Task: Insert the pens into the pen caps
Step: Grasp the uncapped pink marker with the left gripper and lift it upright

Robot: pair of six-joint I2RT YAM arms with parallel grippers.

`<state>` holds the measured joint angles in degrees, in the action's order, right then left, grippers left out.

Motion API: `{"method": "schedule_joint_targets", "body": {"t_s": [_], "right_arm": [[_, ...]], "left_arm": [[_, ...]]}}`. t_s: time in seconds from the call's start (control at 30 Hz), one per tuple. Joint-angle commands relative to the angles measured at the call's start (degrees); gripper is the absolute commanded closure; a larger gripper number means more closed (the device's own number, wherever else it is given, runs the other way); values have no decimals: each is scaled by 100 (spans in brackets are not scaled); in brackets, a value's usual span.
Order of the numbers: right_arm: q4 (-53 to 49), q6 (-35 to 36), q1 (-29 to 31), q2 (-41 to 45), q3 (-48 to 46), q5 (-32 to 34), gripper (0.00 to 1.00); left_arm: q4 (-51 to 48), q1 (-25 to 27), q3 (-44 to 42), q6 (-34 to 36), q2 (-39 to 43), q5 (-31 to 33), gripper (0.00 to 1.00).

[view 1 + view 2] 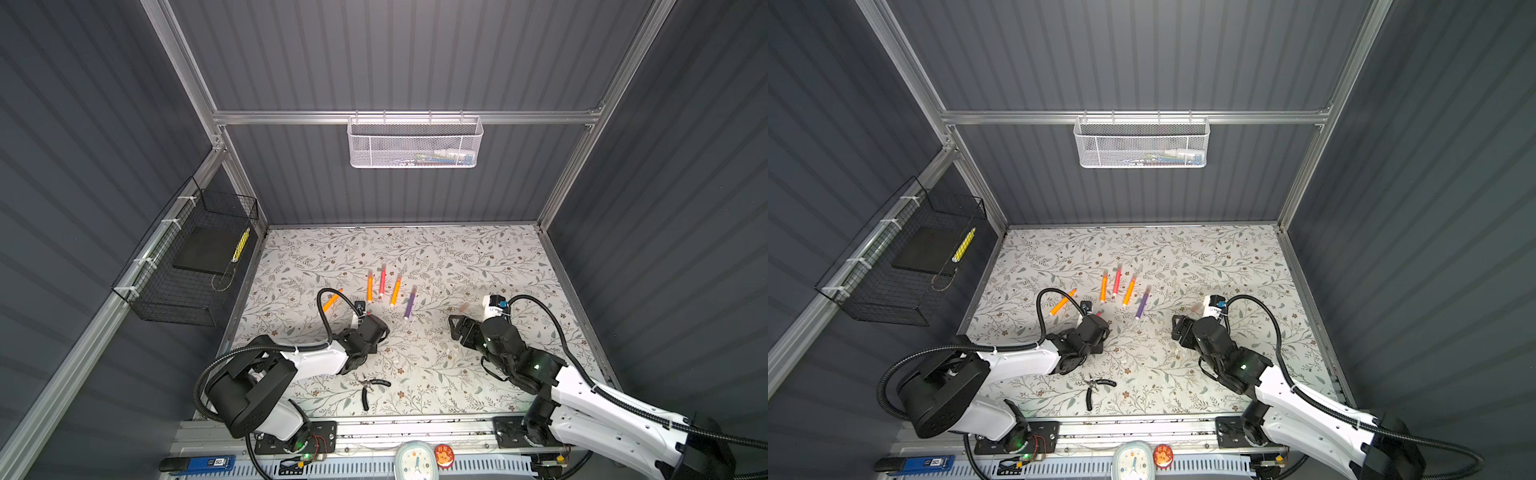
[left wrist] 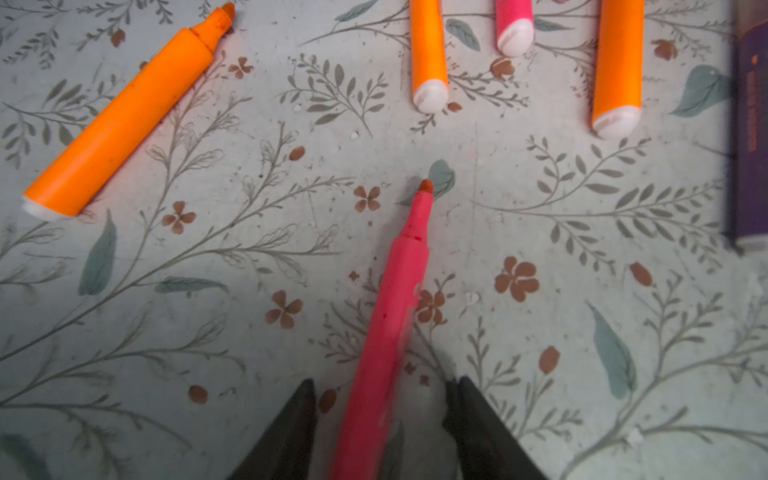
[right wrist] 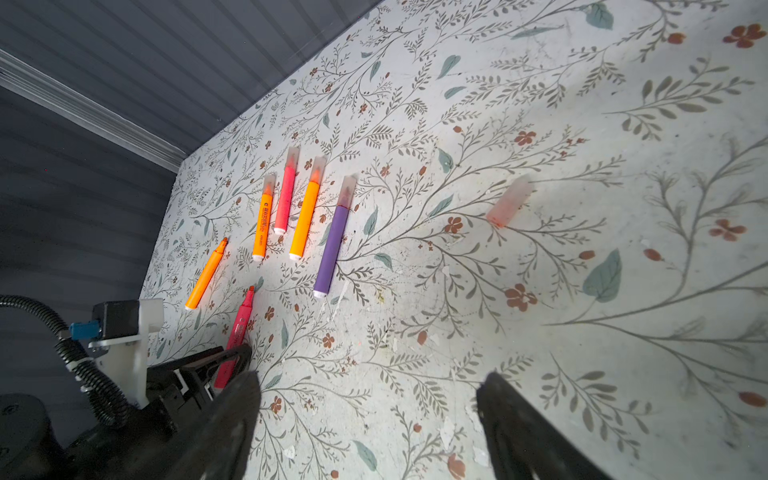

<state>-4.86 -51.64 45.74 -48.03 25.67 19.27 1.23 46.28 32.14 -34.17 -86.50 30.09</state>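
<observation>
Jaws of left end effector stand apart astride pink pen, a gap showing on each side. Pen lies uncapped on tabletop. Right end effector spread wide, nothing between. Loose pen cap lies beyond it, right of capped purple pen.
</observation>
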Motion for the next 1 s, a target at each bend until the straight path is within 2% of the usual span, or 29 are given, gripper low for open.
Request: {"method": "schedule_joint_targets", "body": {"t_s": [0.0,0.1,0.2,0.33,0.43,0.57,0.77,0.97], "right_arm": [[-164,-21,-29,66,-27,43,16],[-158,-29,-29,83,-57,60,16],[-109,-70,-29,92,-102,90,16],[44,-100,-30,27,-99,7,16],[407,-128,-28,-176,-57,-267,17],[1290,-156,44,-718,-5,-736,20],[2561,-294,410,-1726,308,-1105,22],[3115,-447,577,-2602,742,-1280,30]], "left_arm": [[-47,-40,168,-12,-303,-139,62],[-111,-40,269,19,-374,-328,85],[-176,-41,337,34,-403,-369,94],[-42,-40,306,169,-226,-679,98],[401,56,183,579,228,-1378,99],[711,526,36,1005,1022,-1485,100],[1656,627,-429,1214,1683,-2184,100],[2100,668,-697,1316,1920,-2487,100]]}}
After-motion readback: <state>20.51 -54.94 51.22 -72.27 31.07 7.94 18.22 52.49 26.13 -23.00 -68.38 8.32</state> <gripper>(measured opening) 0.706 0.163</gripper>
